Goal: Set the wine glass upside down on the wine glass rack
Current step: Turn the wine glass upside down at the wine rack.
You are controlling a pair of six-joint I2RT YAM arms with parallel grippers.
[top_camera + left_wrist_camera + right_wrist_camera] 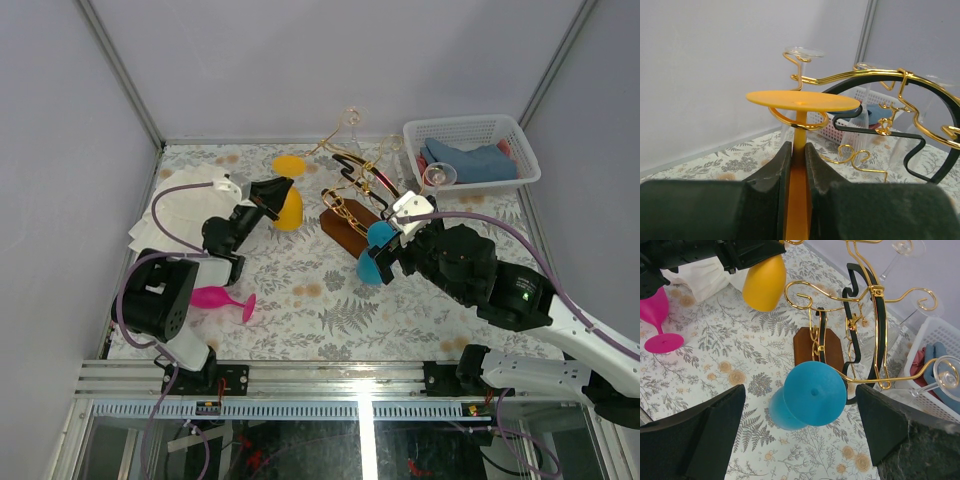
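An orange-yellow wine glass hangs upside down, my left gripper shut on its stem. Its flat foot sits just above a gold wire curl of the wine glass rack, which loops round the stem. A blue wine glass hangs upside down from another gold arm over the rack's wooden base. My right gripper stands open, its fingers either side of the blue glass's foot but not gripping it. A pink wine glass lies on its side at the front left.
A white basket with blue and red cloths stands at the back right. Clear glasses hang on the rack's far arms. A white cloth lies at the left, beside my left arm. Grey walls close in the table.
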